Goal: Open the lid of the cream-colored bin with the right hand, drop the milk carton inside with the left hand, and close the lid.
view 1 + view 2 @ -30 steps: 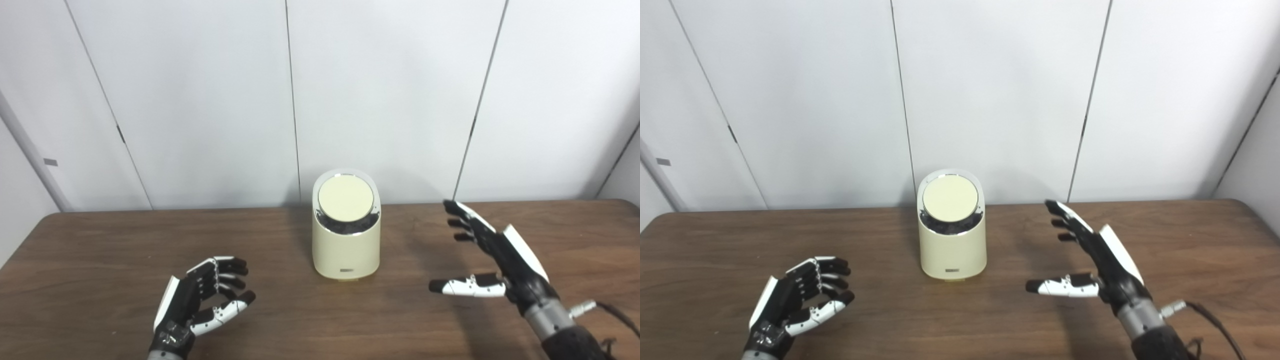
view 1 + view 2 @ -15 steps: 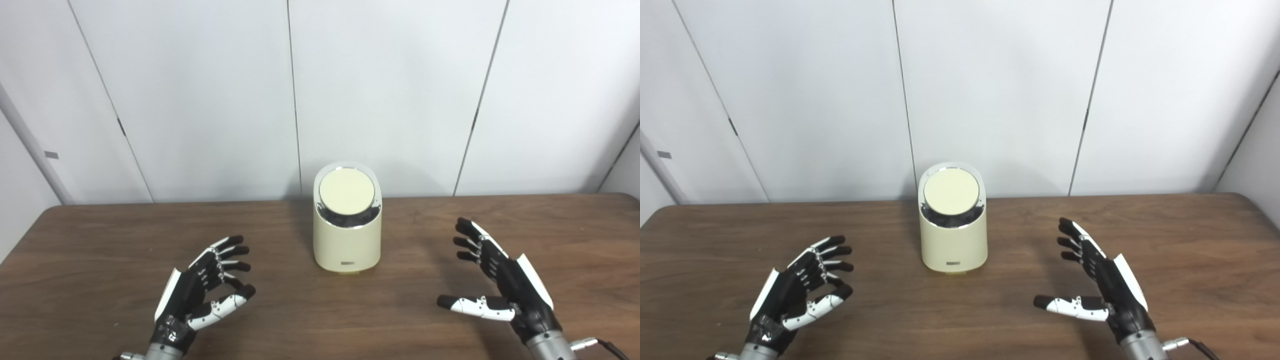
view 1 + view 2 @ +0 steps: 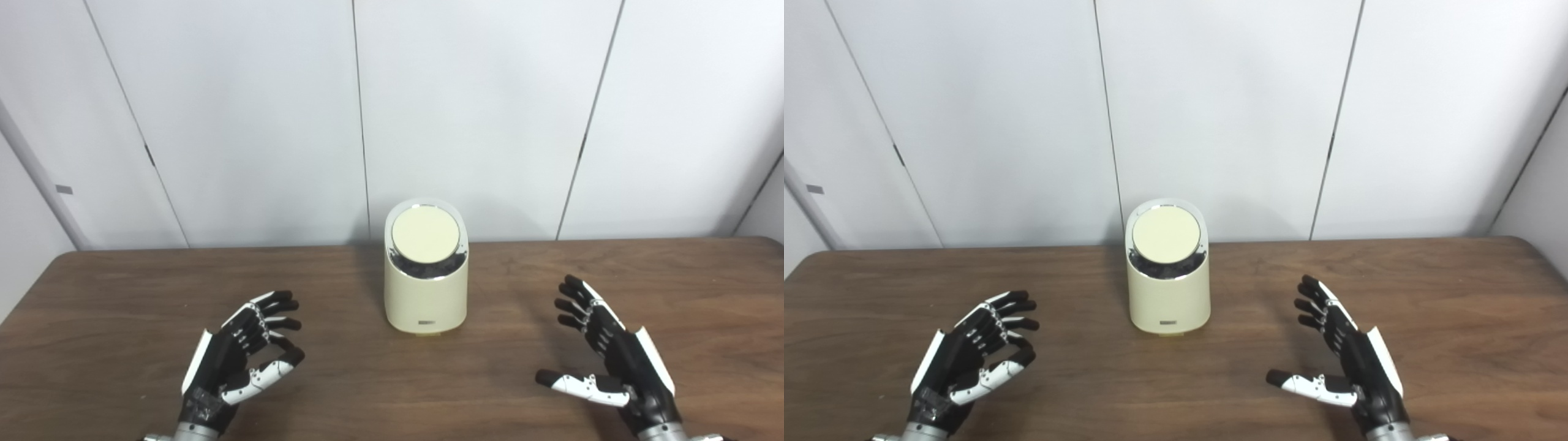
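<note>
The main risk concerns the task itself — no milk carton is visible on the table (image 3: 122, 294) or in either hand, while the bin (image 3: 425, 288) stands with its round lid (image 3: 425, 235) shut, so the drop step either appears already done or has nothing to work with; the pictures cannot settle which. A second risk: the bin stands alone at the table's far centre, close to the wall (image 3: 465, 110), and a sideways push on the lid could likely tip or slide it. The left hand (image 3: 240, 361) hovers low at the near left, fingers spread and lightly curled, holding nothing. The right hand (image 3: 612, 361) hovers at the near right, fingers extended and thumb out, also empty — both well apart from the bin. The table is dark wood-grain; the wall consists of pale panels with thin dark seams.
</note>
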{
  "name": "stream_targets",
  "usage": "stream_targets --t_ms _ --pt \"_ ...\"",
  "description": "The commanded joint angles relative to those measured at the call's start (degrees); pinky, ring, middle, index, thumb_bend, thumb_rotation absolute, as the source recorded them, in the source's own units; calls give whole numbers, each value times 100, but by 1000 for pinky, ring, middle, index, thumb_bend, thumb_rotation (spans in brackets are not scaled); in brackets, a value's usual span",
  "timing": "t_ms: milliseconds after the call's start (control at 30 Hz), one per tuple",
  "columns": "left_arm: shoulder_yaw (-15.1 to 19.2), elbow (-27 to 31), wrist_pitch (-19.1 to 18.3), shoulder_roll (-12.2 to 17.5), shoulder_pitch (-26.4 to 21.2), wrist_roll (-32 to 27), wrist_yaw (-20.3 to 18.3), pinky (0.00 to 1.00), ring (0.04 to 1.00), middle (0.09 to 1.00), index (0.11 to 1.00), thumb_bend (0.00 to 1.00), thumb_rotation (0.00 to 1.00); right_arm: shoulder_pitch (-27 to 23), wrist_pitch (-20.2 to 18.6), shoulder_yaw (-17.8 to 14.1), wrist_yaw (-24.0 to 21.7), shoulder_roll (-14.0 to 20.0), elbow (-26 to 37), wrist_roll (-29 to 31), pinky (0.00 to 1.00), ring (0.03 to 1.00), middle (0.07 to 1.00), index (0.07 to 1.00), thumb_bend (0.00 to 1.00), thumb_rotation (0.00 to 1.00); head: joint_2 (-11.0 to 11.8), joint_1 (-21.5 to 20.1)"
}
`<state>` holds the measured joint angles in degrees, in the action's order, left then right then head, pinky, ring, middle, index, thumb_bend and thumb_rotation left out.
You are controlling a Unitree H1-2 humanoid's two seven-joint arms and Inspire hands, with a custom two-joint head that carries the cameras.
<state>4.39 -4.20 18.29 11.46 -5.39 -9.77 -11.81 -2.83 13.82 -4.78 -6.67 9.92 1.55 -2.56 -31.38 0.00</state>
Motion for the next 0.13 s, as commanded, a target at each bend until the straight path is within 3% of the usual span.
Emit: stream_targets --t_ms 0,100 --pt "42 95 196 20 -82 -69 4 501 658 751 796 687 184 -51 211 -10 105 -7 222 43 823 863 898 896 752 222 -5 -98" --pt "39 138 152 9 -45 -82 2 511 660 754 801 697 174 43 176 -11 141 -41 366 20 824 860 894 895 755 209 -4 -162"
